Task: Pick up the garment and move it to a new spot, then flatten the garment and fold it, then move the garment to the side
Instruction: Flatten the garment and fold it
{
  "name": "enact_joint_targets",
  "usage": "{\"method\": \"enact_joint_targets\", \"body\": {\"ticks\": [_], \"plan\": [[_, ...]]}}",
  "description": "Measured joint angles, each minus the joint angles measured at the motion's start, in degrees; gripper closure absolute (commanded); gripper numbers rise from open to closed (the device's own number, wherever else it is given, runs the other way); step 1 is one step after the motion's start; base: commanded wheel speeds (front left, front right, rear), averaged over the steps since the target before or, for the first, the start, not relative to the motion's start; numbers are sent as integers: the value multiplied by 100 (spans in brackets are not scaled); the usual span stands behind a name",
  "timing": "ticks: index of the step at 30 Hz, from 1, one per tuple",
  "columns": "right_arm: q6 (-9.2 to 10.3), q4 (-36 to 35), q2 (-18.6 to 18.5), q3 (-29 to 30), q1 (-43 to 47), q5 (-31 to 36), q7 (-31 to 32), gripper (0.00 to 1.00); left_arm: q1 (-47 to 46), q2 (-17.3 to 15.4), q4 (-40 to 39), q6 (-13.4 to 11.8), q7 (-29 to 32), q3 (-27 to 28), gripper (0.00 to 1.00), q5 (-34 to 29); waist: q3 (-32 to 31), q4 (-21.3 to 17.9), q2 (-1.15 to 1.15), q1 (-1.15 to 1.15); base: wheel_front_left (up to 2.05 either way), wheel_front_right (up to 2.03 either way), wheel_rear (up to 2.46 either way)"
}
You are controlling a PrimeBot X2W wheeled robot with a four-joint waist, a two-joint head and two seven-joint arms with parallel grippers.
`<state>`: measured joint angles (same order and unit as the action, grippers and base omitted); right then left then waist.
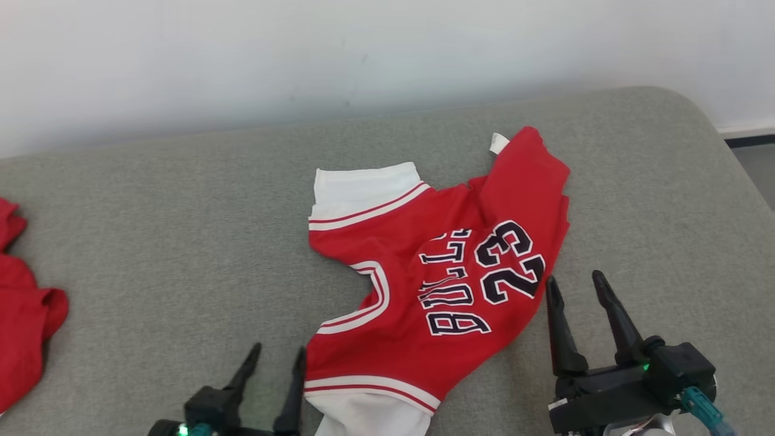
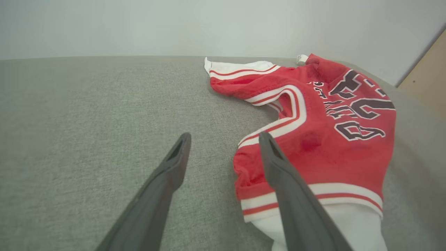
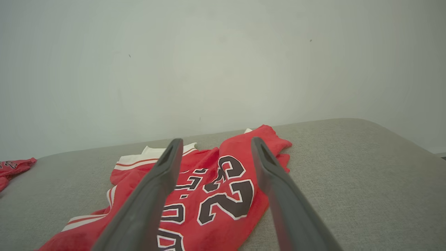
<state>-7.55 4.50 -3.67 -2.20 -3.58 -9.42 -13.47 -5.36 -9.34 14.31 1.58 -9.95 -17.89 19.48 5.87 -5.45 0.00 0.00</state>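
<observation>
The garment [image 1: 436, 272] is a red basketball jersey with white sleeves, white trim and dark lettering with the number 23; it lies rumpled on the grey cushion [image 1: 181, 242], its lower part bunched up toward the back right. My left gripper [image 1: 277, 350] stands open at the bottom, just left of the near white sleeve, with nothing between its fingers [image 2: 174, 164]. My right gripper [image 1: 575, 280] is open too, beside the jersey's right edge near the number. The right wrist view shows the garment [image 3: 216, 188] below and ahead of its fingers [image 3: 163, 174]. The left wrist view shows the garment [image 2: 334, 139] on its right.
Another red garment [image 1: 24, 303] lies at the cushion's far left edge. A pale wall [image 1: 363, 48] runs behind the cushion. The cushion's rounded right corner [image 1: 696, 121] drops to the floor at the far right.
</observation>
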Motion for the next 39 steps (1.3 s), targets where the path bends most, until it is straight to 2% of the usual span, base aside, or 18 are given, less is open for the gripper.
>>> {"method": "enact_joint_targets", "body": {"ticks": [5,11,12,13,14,19,24,34,35,36,39], "plan": [[0,71,29,-36,-80,-5,-23,0,-161,113,477,146,149,-233,0,-12,76,-150,0,0,0,0,0],[0,175,49,-1,-124,5,-69,0,-367,189,1194,148,322,-346,0,-4,176,-379,0,0,0,0,0],[0,181,52,-1,-124,14,-73,0,-393,199,1295,146,299,-331,22,16,187,-407,0,0,0,0,0],[0,189,54,4,-124,27,-76,0,-435,218,1378,145,294,-314,90,55,196,-429,0,0,0,0,0],[0,194,56,12,-125,27,-79,0,-476,230,1461,153,288,-322,100,68,202,-444,0,0,0,0,0],[0,207,62,81,-126,27,-118,0,-597,235,1433,88,-165,-24,100,230,179,-376,0,0,0,0,0],[0,310,64,159,-83,35,-124,0,-606,-43,1084,-112,-367,378,100,324,104,-139,0,0,0,0,0],[0,605,69,247,-60,96,-69,0,253,-372,833,-446,-435,983,100,617,-114,315,0,0,0,0,0],[0,633,69,254,-41,97,-66,0,296,-359,787,-463,-435,962,86,614,-138,347,0,0,0,0,0],[0,661,68,275,-20,97,-66,0,318,-348,722,-482,-437,950,0,593,-160,376,0,0,0,0,0],[0,717,66,339,26,102,-66,0,318,-318,432,-511,-469,987,0,558,-220,460,0,0,0,0,0]]}}
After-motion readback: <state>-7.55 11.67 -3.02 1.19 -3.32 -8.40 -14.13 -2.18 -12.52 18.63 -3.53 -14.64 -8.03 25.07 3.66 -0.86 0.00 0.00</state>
